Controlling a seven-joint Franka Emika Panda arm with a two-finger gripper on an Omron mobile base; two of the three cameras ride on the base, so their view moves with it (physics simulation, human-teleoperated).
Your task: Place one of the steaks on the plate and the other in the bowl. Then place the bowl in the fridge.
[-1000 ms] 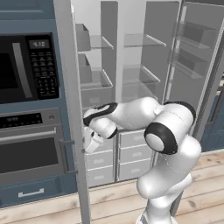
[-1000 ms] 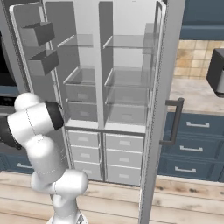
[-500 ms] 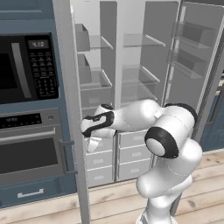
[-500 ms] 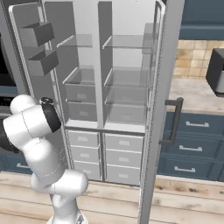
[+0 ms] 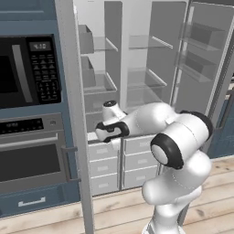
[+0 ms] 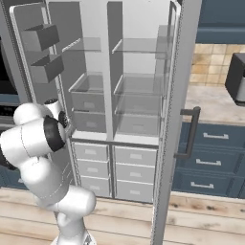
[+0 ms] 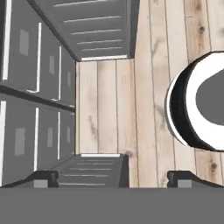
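Now the arm has swung up, claw [image 5: 106, 133] wide open, empty, at the fridge [image 5: 137, 82] drawers, about 9 o'clock in left base view; bowl not discernible on the shelves, so probably retreating after placing.

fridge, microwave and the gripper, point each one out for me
fridge [image 6: 139, 122], right base view, on the back wall of its open white interior.
microwave [image 5: 45, 68], left base view, on its keypad panel.
gripper [image 7: 113, 179], hand view, midway between its two dark fingertips, jaws wide apart with nothing between them.
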